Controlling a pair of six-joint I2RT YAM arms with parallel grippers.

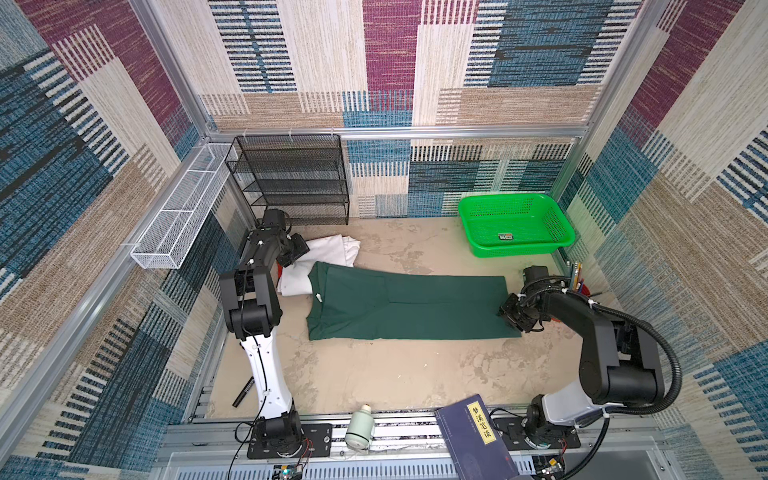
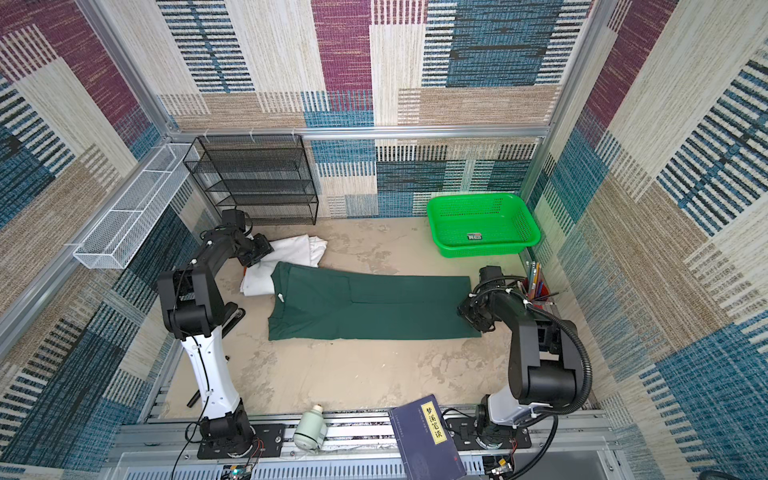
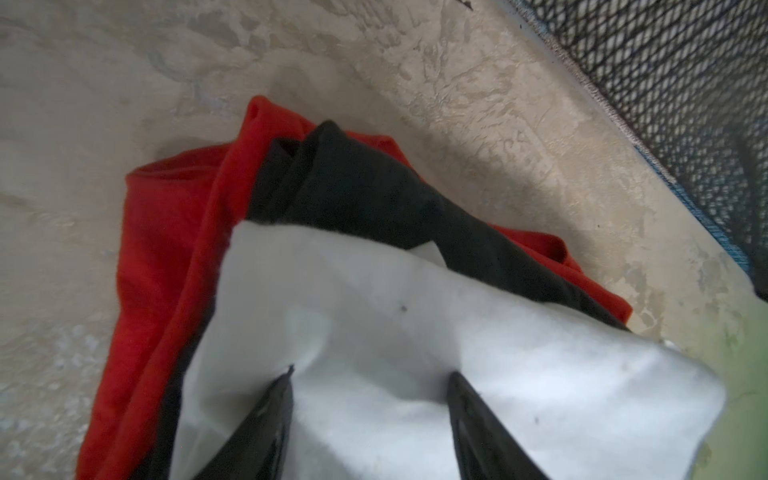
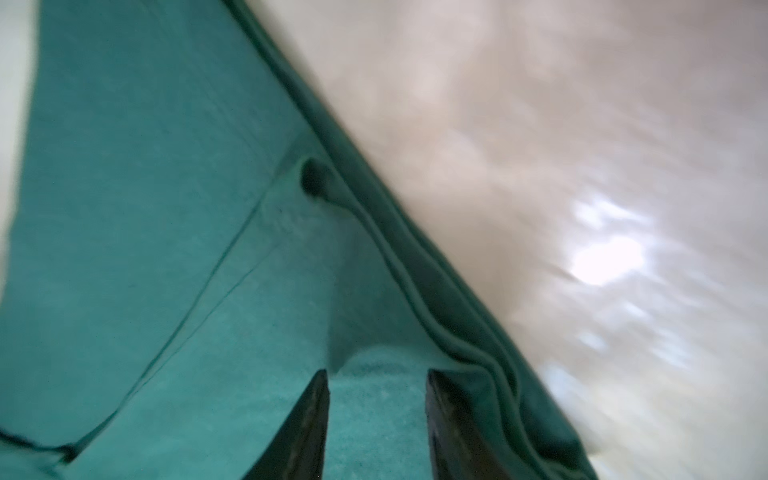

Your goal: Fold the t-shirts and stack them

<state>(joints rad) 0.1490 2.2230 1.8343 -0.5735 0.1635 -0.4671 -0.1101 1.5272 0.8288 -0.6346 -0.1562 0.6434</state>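
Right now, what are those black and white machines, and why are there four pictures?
They are two robot arms, the left arm and the right arm, working over a table. Two pictures look down from above. The other two come from cameras on the arms' wrists. A long green shirt lies flat. Beside it is a pile: white shirt on black cloth on red shirt. A basket stands at the back. The left gripper has white cloth between its fingers, and the right gripper has green cloth. I cannot tell whether they are pinching.
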